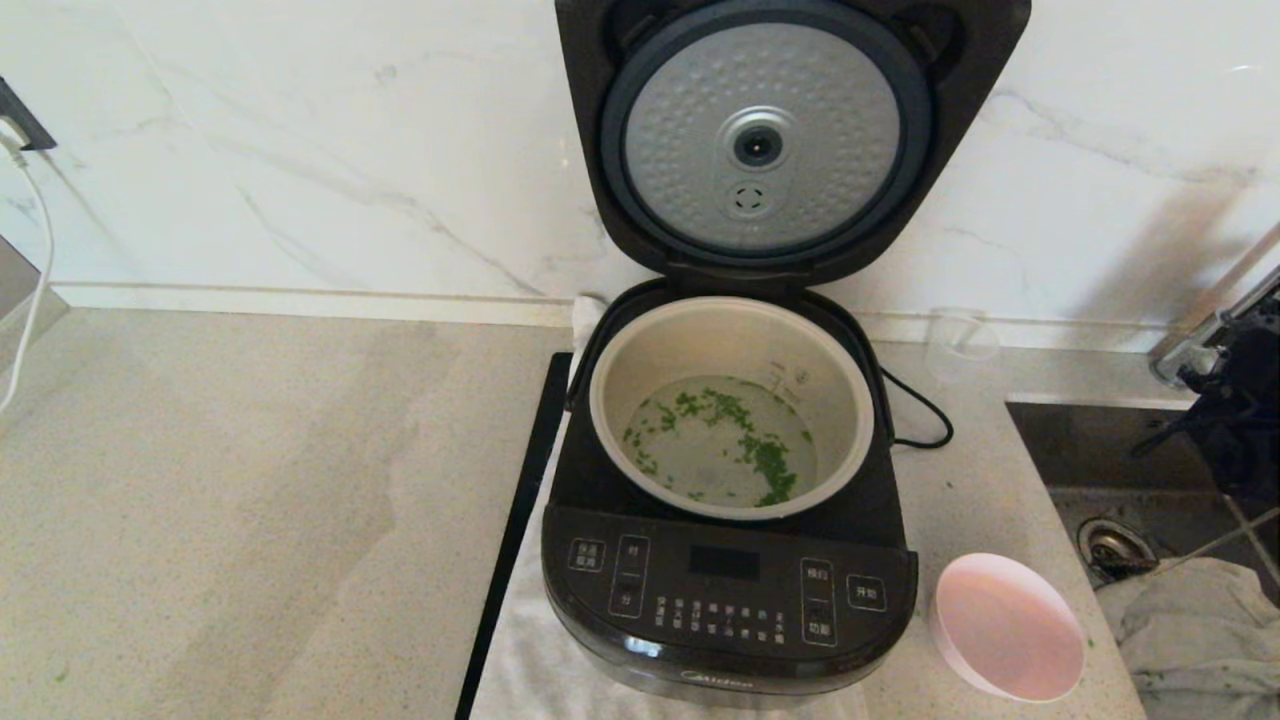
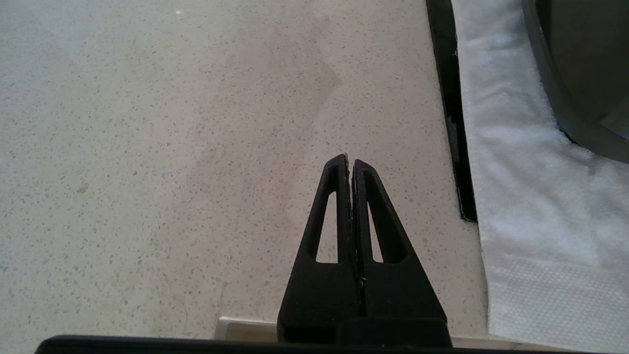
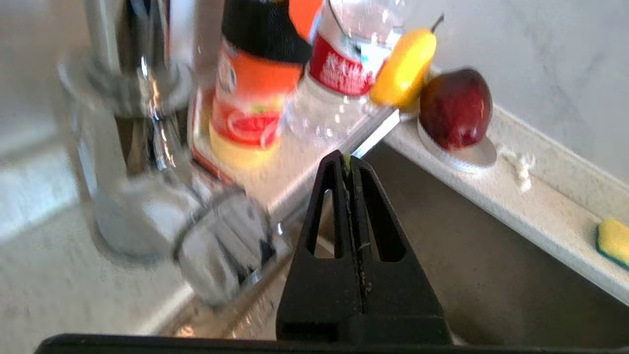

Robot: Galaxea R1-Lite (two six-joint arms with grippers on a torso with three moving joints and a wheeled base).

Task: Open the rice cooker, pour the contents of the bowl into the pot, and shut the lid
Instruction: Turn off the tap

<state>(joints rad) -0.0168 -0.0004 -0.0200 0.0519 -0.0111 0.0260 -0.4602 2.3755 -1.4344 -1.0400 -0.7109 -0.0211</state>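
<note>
The speckled beige table [image 1: 250,500] fills the lower left of the head view, with a white marble wall behind it. In the middle of the frame stands the rice cooker [image 1: 730,590], glossy black, its button panel toward the lower edge, resting on a white towel [image 1: 540,650] with a black strip [image 1: 520,520] lying along the towel's left side. The lid [image 1: 770,140] is swung up against the wall at the top centre, its dimpled silver disc facing the camera. Below it the pot [image 1: 732,405] sits in the cooker body, and the contents of the bowl [image 1: 720,440], green bits in clear liquid, lie on its bottom. The bowl [image 1: 1008,625] stands on the table at the lower right, just beside the cooker's front right corner, and looks emptied. A clear plastic cup [image 1: 960,345] stands near the wall to the right of the cooker. A sink [image 1: 1150,470] takes the right edge of the frame.

The right pincer [image 3: 352,160] has its fingers pressed together, with a bit of green stuck at the tips; in its wrist view it hangs over the sink, facing a tap, bottles and fruit, well apart from the bowl and the cooker. The left pincer [image 2: 350,160] is likewise pressed together and holds nothing, hovering over bare table with the towel and the cooker's base off to one side.
</note>
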